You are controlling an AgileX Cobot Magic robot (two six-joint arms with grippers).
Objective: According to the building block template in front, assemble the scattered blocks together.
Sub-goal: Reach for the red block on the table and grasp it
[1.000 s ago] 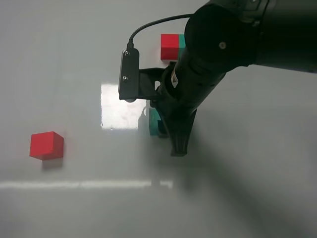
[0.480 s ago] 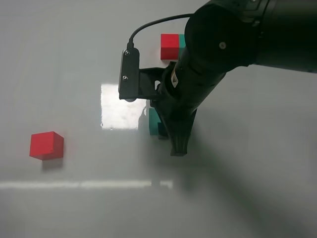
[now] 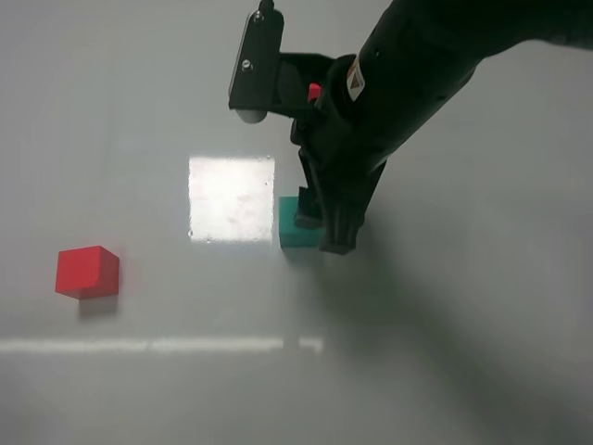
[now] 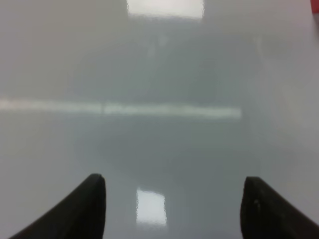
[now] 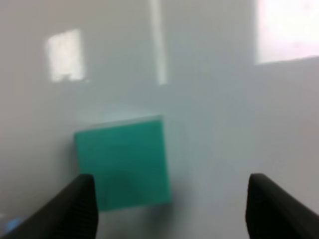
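The teal-green cube (image 3: 295, 225) rests on the white table (image 3: 139, 120) near the middle. My right gripper (image 3: 322, 227) hovers just above it, open, and grips nothing. In the right wrist view the teal-green cube (image 5: 122, 164) lies flat, close to one finger of the right gripper (image 5: 172, 209), with a wide gap to the other. The red cube (image 3: 86, 272) sits alone at the left. The building block template is almost wholly hidden behind the right arm; only a small red patch (image 3: 315, 91) shows. My left gripper (image 4: 174, 209) stands open over bare table.
The bulky black right arm (image 3: 417, 65) reaches in from the upper right and covers the far middle of the table. A bright square light reflection (image 3: 232, 197) lies just left of the teal-green cube. A pale reflected stripe (image 3: 148, 345) runs across the near part.
My right gripper has opened and let go of the teal-green cube, then risen and drawn back toward the far side. The cube stays on the table. The red cube has not moved.
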